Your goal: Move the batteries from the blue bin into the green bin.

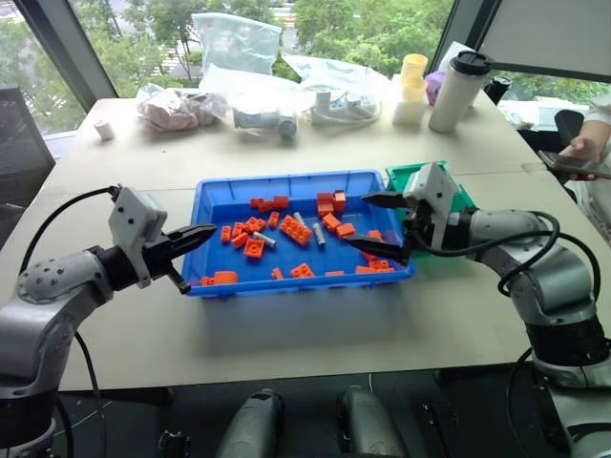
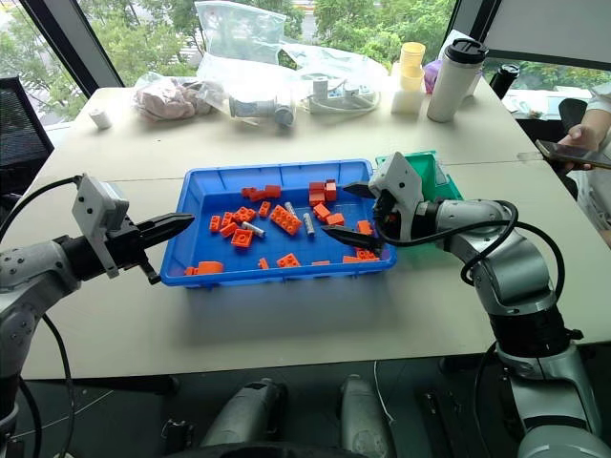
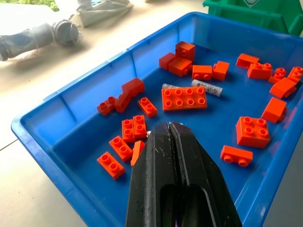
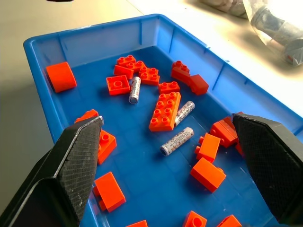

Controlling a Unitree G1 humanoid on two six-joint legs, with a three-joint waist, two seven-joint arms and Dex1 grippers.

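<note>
Batteries are seen lying flat among orange bricks in the blue bin, none carried by either gripper.

Three silver cylinders are shown in the right wrist view near the bin's middle: two lie roughly parallel beside a long orange brick, their long axes slanted across the floor, and a third lies apart, pointing nearer to the far wall. Bare blue floor is left around the nearest battery, with bricks close at one end. The right gripper is held spread wide over the bin's right end, nothing between its fingers. The left gripper is pressed closed and empty at the bin's left rim. The green bin is set against the blue bin's right far corner, behind the right gripper.
</note>
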